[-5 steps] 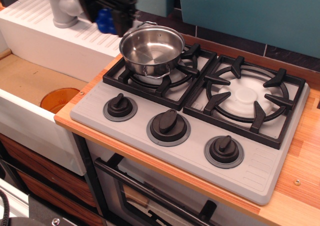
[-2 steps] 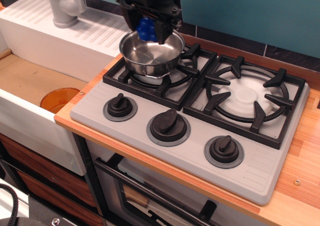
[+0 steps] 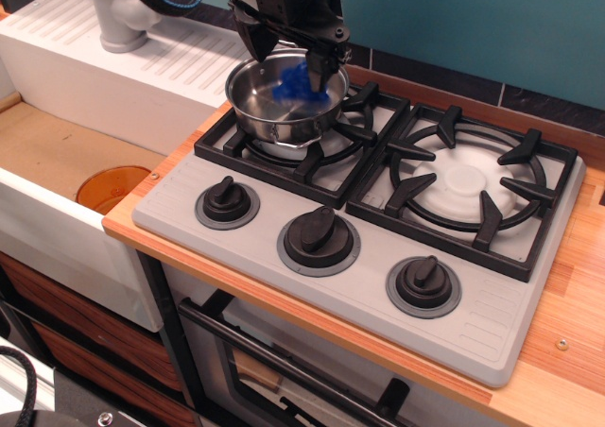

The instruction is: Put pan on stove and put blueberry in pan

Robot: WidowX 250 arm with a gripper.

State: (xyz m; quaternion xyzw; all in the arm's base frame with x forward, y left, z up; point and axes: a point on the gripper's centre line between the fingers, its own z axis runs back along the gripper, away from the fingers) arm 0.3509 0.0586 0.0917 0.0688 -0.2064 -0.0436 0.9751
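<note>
Blueberry (image 3: 300,80) shows as a blurred blue smear inside the pan (image 3: 284,101), just under the gripper (image 3: 295,54). The blur suggests it is dropping or has just been let go, though I cannot tell whether it rests on the pan floor yet. The fingers (image 3: 324,65) hang right over the pan's rim, one dark tip on each side of the berry; they look parted rather than pinched on it, but the smear makes that uncertain, so I cannot tell for sure. The pan sits on the left grate of the stove (image 3: 473,304), square over its burner, so the first half of the task looks done, and holding the berry directly above the pan means a release lands it inside. Around: three knobs (image 3: 319,239) along the front, the empty right grate (image 3: 463,186), a white sink (image 3: 57,181) to the left, a tap (image 3: 118,11) behind it. Nothing on the bench (image 3: 558,351) blocks the pan.
</note>
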